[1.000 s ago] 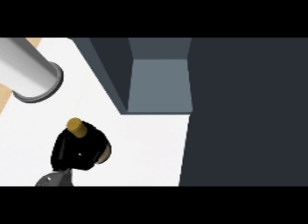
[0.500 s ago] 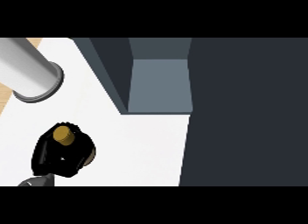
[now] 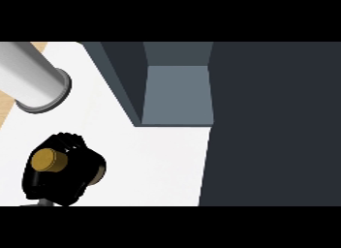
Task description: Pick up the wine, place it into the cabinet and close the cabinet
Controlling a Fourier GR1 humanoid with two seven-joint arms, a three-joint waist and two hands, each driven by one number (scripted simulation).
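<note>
- Wine [image 3: 49,160] is sitting low at the left of the head view, and I am seeing it tipped over, so its gold top is showing as a short cylinder, with its long axis leaning across the view
- I am reading the black hand [image 3: 68,170] around it as the left one, since it is coming in from the lower left edge; its fingers [image 3: 71,141] are curling round the bottle's neck and the dark body below is mostly hiding under the palm
- I am finding the cabinet [image 3: 177,92] up and to the right of the bottle, its grey inner floor lying open between a dark side wall and a wide dark panel at the right, which I am taking for the open door though I cannot be sure
- I am judging that the coming move is turning on this one line: carrying the bottle up and right across the white tabletop [image 3: 159,160] into that opening
- I am noting a grey cylinder standing at the upper left, well apart from the bottle
- I am finding no label, brand or writing that I can read on anything
</note>
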